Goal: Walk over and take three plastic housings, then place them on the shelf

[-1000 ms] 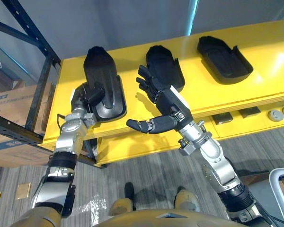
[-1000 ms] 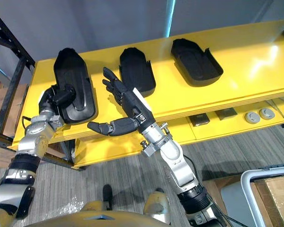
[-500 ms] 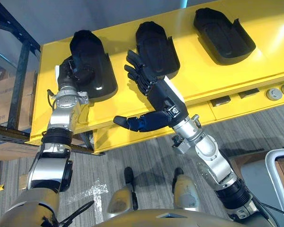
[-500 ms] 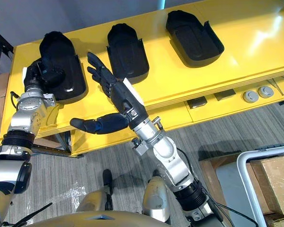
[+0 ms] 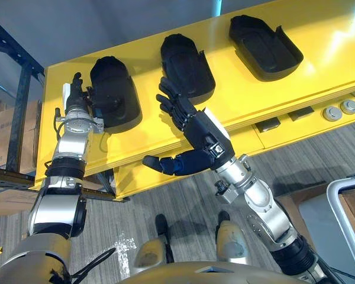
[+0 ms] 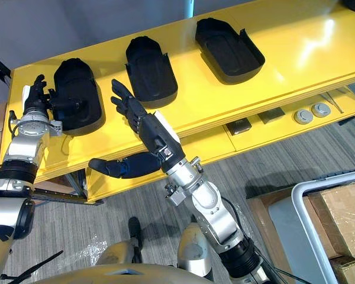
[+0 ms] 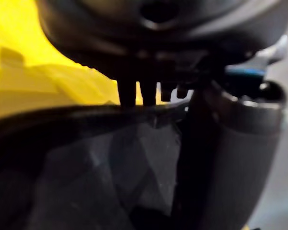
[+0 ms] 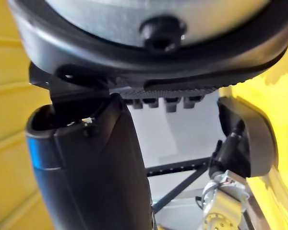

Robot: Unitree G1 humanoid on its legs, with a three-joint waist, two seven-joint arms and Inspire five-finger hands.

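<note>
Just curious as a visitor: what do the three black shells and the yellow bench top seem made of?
The black shells look like moulded plastic, matt to satin: thin raised walls, soft highlights. The yellow bench top looks like glossy painted or coated board, as it mirrors the lights; its core can't be told.

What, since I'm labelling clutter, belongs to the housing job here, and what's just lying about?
Job: left housing, middle housing, right housing, yellow shelf, left robot hand, right robot hand.
Lying about: two round discs, two dark blocks, cardboard boxes.
</note>
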